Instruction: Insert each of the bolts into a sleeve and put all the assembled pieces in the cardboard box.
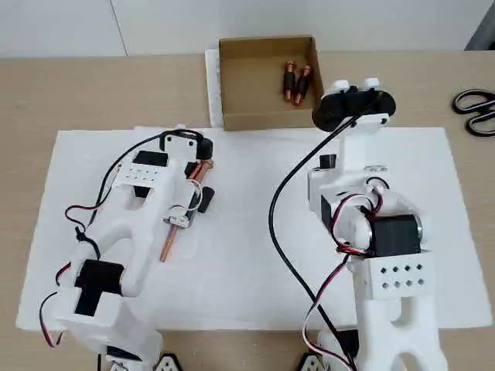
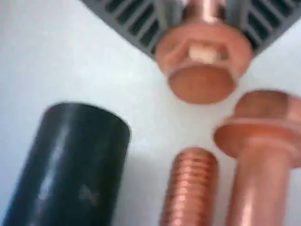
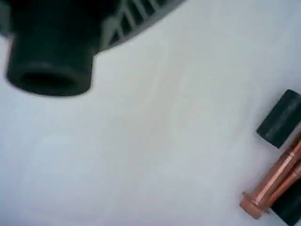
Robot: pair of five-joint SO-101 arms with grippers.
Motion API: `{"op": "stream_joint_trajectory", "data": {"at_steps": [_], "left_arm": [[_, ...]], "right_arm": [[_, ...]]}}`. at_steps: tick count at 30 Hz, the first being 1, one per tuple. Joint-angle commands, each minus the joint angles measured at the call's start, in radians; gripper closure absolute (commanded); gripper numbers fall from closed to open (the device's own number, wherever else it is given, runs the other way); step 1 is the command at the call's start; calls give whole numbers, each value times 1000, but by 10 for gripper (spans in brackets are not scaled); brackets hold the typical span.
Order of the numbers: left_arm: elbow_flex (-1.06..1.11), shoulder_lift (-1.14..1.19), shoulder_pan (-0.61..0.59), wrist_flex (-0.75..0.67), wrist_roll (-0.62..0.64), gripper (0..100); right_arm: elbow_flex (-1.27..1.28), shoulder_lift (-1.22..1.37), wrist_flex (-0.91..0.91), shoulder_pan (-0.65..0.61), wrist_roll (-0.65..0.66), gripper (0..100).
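My left gripper [image 1: 197, 176] is low over the white mat, shut on a copper bolt [image 2: 203, 61] whose flanged head faces the left wrist camera. A loose black sleeve [image 2: 70, 169] lies close beside it, along with a second bolt [image 2: 263, 155] and a threaded bolt end [image 2: 190, 188]. From above, a long copper bolt [image 1: 174, 236] and the sleeve [image 1: 206, 199] lie by that gripper. My right gripper [image 3: 56, 14] is shut on a black sleeve [image 3: 49, 61], held above bare mat. The cardboard box [image 1: 232, 116] at the back holds two assembled pieces [image 1: 297, 82].
The white mat [image 1: 247, 270] covers most of the table between the arms. Scissors [image 1: 476, 108] lie at the far right edge. The right arm [image 1: 371, 232] stands just in front of the box's right corner. A cable [image 1: 278, 224] loops across the mat's middle.
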Motion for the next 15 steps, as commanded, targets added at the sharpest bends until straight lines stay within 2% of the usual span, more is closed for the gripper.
{"op": "stream_joint_trajectory", "data": {"at_steps": [1, 6, 15], "left_arm": [[-18, 5, -9, -25, 9, 993], [-39, 5, -8, -3, 11, 993], [-378, 5, -6, 276, 11, 993]], "right_arm": [[-55, -35, -2, -5, 8, 995], [-55, -35, -2, -5, 8, 995], [-57, -35, -2, -5, 8, 995]]}}
